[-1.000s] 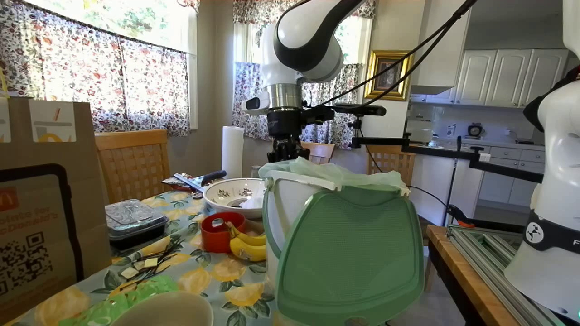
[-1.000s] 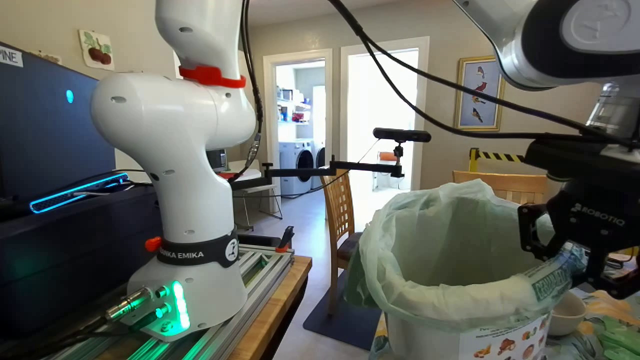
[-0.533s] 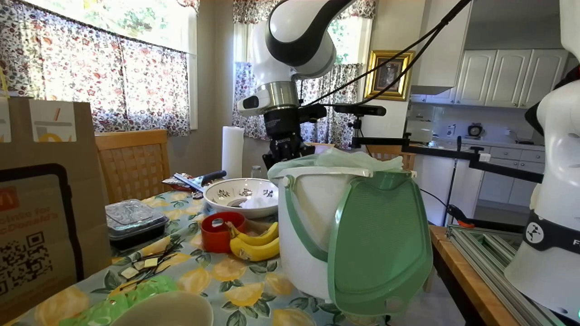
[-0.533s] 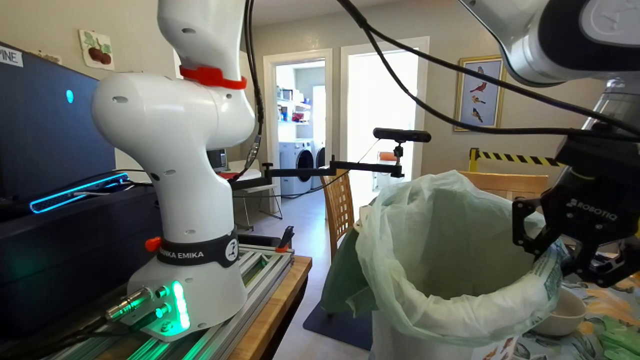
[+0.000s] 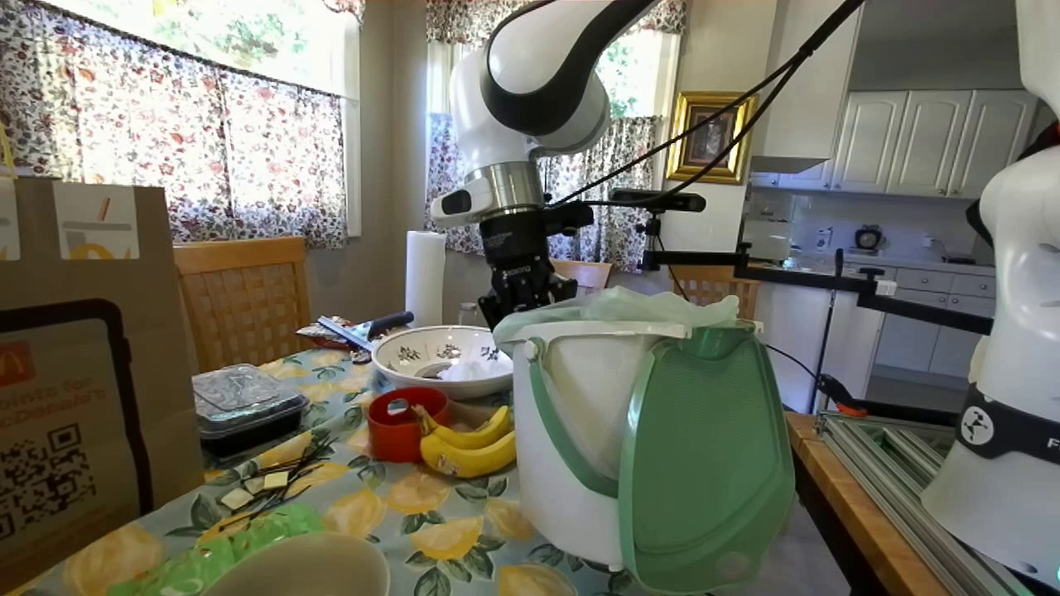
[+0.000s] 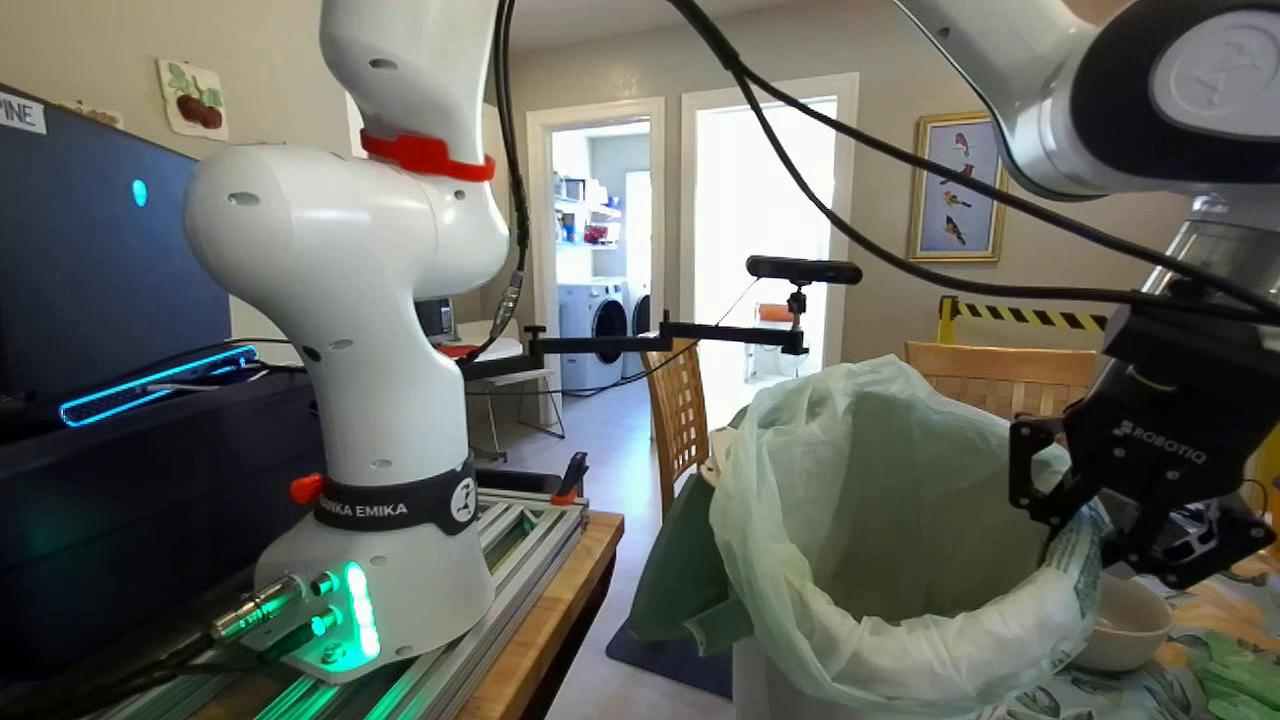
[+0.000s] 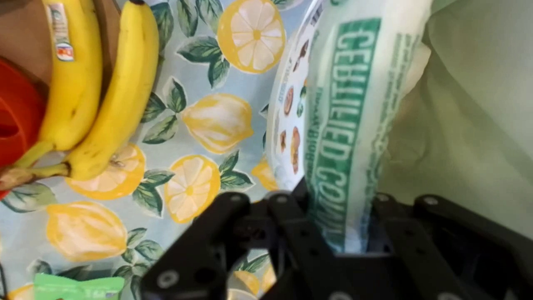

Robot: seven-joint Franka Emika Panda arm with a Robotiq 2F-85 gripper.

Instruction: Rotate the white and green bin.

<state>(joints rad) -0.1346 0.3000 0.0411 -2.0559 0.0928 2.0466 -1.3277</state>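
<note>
- 1 pale bowl (image 5: 302, 567) is cut off by the bottom edge of an exterior view, with a green packet (image 5: 240, 542) just beside it.
- The desk (image 5: 447, 530) under them wears a pale blue cloth (image 7: 216, 121) printed with whole lemons, cut lemons and leaves.
- A printed brown paper bag (image 5: 91, 356) stands upright at the left edge of the same view.
- The white and green bin (image 5: 571, 497) is on the desk, at the side toward the robot's base (image 6: 430, 580); its green panel (image 5: 708, 463) hangs down outside the body, and a translucent liner (image 6: 940, 645) is folded over the rim.
- The end effector (image 7: 339, 204) is narrowed onto that rim, gripping it through the liner with 1 finger inside the bin and 1 outside.
- 2 bananas (image 5: 468, 451) lie between the bin and a red container (image 5: 402, 434).
- A clear-lidded black tray (image 5: 248, 406) sits near the bag, small pale squares (image 5: 276, 479) loose on the cloth before it.
- A floral-patterned bowl (image 5: 426, 341) holds a crumpled white thing (image 5: 472, 370); a paper roll (image 5: 425, 277) stands upright behind it.
- Past the desk are wooden chairs (image 5: 244, 302) with woven backs, then floral curtains (image 5: 286, 157) across bright windows (image 5: 248, 33).
- A gold-framed picture (image 5: 710, 141) hangs beside them, and white kitchen cabinets (image 5: 903, 141) show farther back.
- In an exterior view, 2 doorways (image 6: 657, 220) stand at the far side of the room, a washing machine (image 6: 590, 320) visible through 1 of them.
</note>
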